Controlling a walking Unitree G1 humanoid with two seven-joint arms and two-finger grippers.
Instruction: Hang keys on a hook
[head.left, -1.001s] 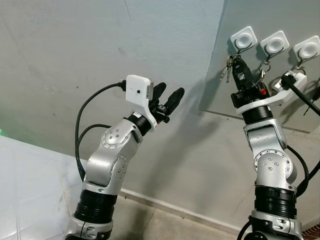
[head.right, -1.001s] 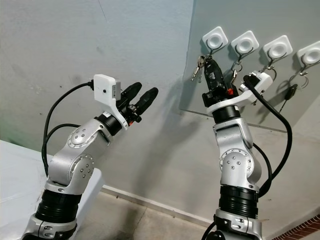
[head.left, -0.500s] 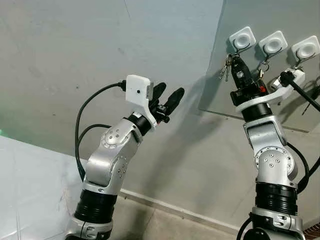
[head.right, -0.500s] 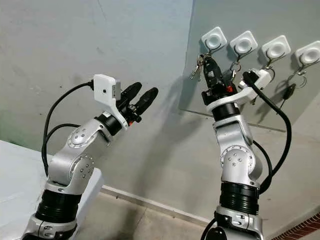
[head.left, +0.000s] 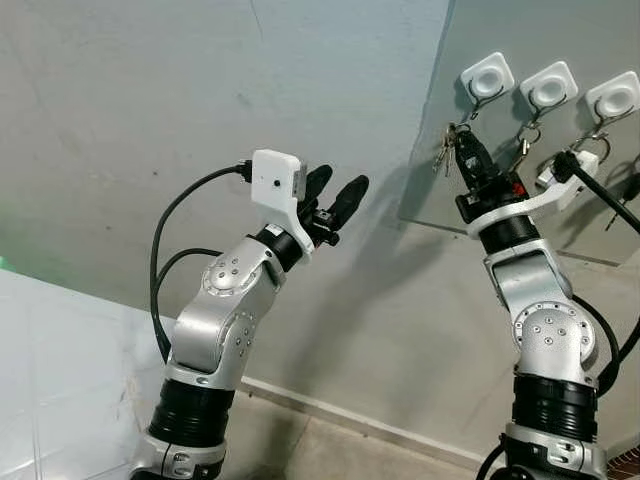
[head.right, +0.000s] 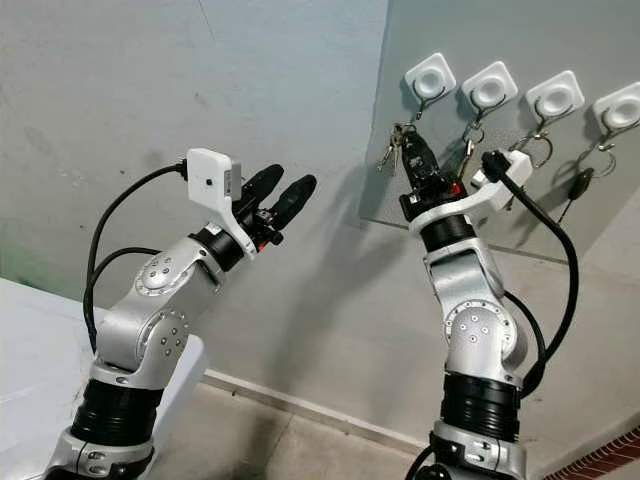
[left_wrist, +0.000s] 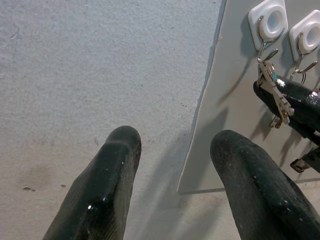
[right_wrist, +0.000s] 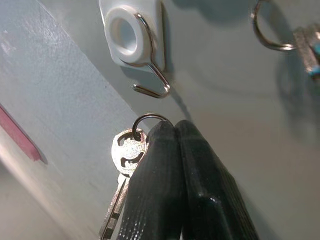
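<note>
A bunch of silver keys (head.left: 445, 152) hangs from a ring pinched in my right gripper (head.left: 466, 138), which is shut on it. In the right wrist view the ring (right_wrist: 148, 119) sits just below the wire hook (right_wrist: 155, 82) of the leftmost white holder (head.left: 487, 77), a small gap apart, with the keys (right_wrist: 127, 150) dangling beside the fingers (right_wrist: 200, 180). My left gripper (head.left: 338, 186) is raised to the left of the panel, open and holding nothing. The left wrist view looks past its fingers (left_wrist: 107, 185) at the keys (left_wrist: 274, 95) and the holder (left_wrist: 268, 21).
A grey panel (head.left: 450, 60) on the concrete wall carries several white hook holders (head.left: 548, 88). The other hooks hold rings (head.left: 527, 135) and a black fob (head.right: 580, 183). A white tiled surface (head.left: 50, 360) lies at the lower left.
My right gripper has dropped a little with the keys, so the ring now sits lower under the leftmost hook. The left arm has not moved.
</note>
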